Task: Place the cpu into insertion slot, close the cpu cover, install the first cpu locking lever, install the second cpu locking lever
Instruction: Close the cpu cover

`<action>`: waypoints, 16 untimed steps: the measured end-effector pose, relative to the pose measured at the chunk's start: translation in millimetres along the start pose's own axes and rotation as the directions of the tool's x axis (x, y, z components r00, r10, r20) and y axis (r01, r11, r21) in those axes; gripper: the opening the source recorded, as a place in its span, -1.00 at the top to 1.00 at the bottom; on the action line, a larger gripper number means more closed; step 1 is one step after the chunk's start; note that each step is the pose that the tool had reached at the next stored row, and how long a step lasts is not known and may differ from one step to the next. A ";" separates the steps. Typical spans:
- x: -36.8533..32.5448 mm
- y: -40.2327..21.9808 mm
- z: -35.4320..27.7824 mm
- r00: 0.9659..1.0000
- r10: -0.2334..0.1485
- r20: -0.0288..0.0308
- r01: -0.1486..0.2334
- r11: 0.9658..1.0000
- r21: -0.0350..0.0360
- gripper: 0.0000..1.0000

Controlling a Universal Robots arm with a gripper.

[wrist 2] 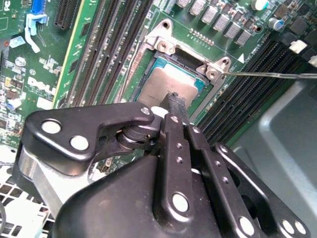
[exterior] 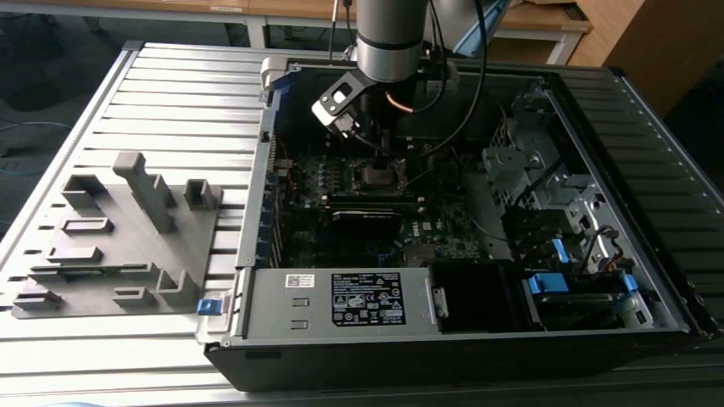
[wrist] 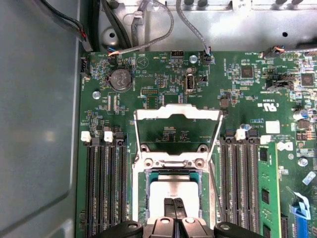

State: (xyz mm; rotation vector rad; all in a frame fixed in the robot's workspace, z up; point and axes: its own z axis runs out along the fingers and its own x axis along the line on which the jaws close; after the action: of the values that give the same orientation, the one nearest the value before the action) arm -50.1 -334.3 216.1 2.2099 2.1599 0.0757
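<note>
**Exterior view:** The open computer case (exterior: pixel 453 360) lies on the slatted worktop (exterior: pixel 169 93). A grey fixture block (exterior: pixel 114 229) sits to the exterior view's left of it. The labelled power supply (exterior: pixel 351 298) occupies the case's near edge. The gripper (exterior: pixel 382 153) reaches down into the case, directly over the insertion slot (exterior: pixel 379 175).

**Second wrist view:** The cpu (wrist 2: pixel 163 85) lies flat inside the insertion slot (wrist 2: pixel 157 63), silver top facing up. The gripper (wrist 2: pixel 174 99) has its jaws pressed together with nothing between them. The tip is on or just above the chip's top; I cannot tell whether it touches. 1 thin locking lever (wrist 2: pixel 267 75) stands out sideways from the socket corner, unlatched.

**First wrist view:** The cpu cover (wrist: pixel 177 112) is swung open and back from the socket, with the green motherboard (wrist: pixel 257 99) visible through its window. The cpu (wrist: pixel 171 189) is seated in the insertion slot (wrist: pixel 140 191). The gripper (wrist: pixel 174 202) is over the chip's near edge.
</note>
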 end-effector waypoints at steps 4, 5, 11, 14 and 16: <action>0.0 0.1 -1.0 1.000 0.000 0.000 0.000 1.000 0.000 0.79; 0.0 0.1 -1.4 1.000 0.000 0.000 0.000 1.000 0.000 0.79; 0.0 0.5 -6.9 1.000 0.000 0.000 0.000 1.000 0.000 0.79; 0.0 0.7 -9.2 1.000 0.000 0.000 0.000 1.000 0.000 0.79; 0.0 0.8 -11.1 1.000 0.000 0.000 0.000 1.000 0.000 0.79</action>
State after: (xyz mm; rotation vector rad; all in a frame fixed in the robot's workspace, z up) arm -50.1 -334.3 227.2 2.2100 2.1599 0.0760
